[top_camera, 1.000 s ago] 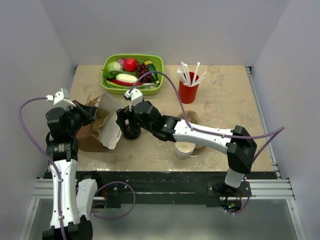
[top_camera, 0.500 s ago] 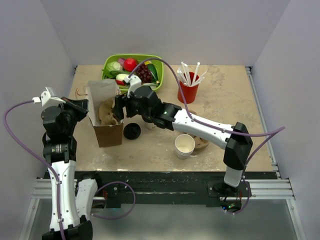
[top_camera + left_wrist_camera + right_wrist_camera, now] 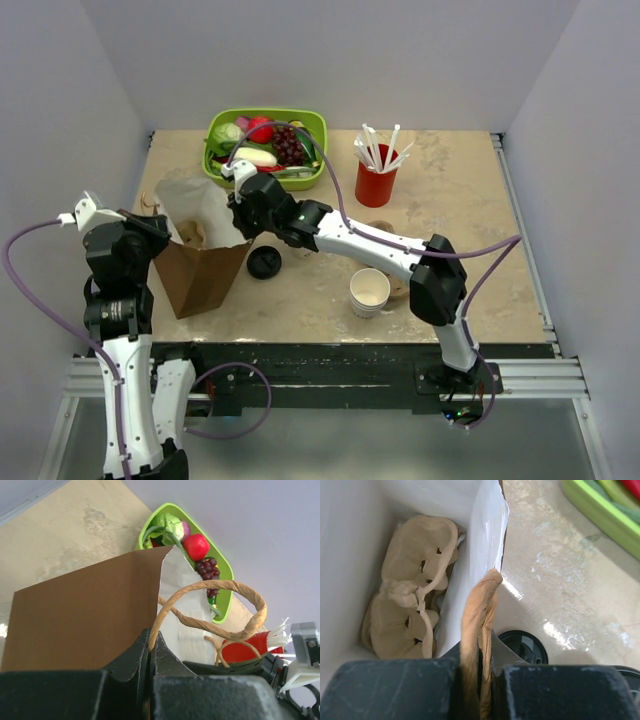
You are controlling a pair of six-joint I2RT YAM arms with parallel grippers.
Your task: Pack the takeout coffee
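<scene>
A brown paper bag (image 3: pixel 200 270) with a white inside stands open at the table's left. My left gripper (image 3: pixel 160 226) (image 3: pixel 150 639) is shut on the bag's near twisted-paper handle (image 3: pixel 210 622). At the bag's far rim, my right gripper (image 3: pixel 238 206) (image 3: pixel 482 647) is shut on the other handle (image 3: pixel 477 605). A pulp cup carrier (image 3: pixel 412 595) lies in the bottom of the bag. A round black lid (image 3: pixel 264 262) (image 3: pixel 522 647) sits on the table just right of the bag. It does not cap the takeout coffee's white cup.
A green tray (image 3: pixel 318 128) of toy fruit and vegetables stands at the back. A red cup (image 3: pixel 376 185) of white stirrers is to its right. Lidless white cups (image 3: pixel 369 292) stand near the front edge beside a brown pulp piece (image 3: pixel 402 287).
The bag stayed open and turned a little. My right gripper moved sideways and slightly down to the bag's rim and shut on a handle. The left arm shifted left.
</scene>
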